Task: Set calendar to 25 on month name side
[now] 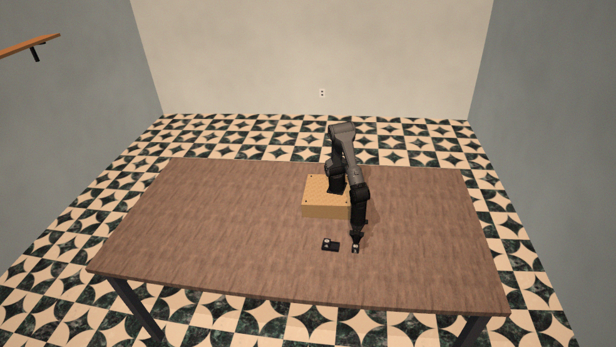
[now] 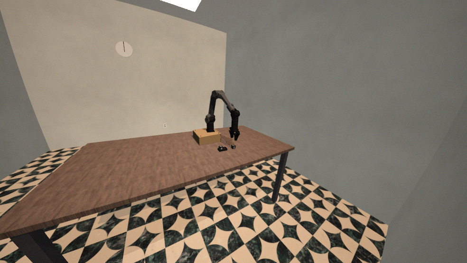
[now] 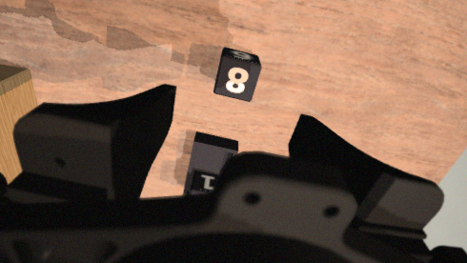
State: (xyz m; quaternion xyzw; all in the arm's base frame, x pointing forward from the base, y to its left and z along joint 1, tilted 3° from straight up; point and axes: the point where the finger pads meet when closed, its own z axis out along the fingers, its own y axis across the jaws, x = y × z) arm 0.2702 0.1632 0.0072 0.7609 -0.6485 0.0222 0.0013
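Two black cubes belong to this calendar. One cube (image 1: 327, 241) sits in the tray (image 1: 335, 247), out from the wooden block (image 1: 314, 207) that the arm stands on, toward the long front edge of the bench (image 1: 215, 223). The loose cube (image 1: 355, 248) stands on the bench just beside the tray, on the side of the right short edge. It shows an 8 in the wrist view.

The claw (image 1: 355, 236) hangs over the loose cube with its fingers wide apart and nothing between them.

I think the next job is to pick this cube up. The claw should come straight down, with one finger on each flat side, and squeeze softly.

Lots of bare wood lies toward every edge and corner. Only the tray is close, so the near finger must not bump it.
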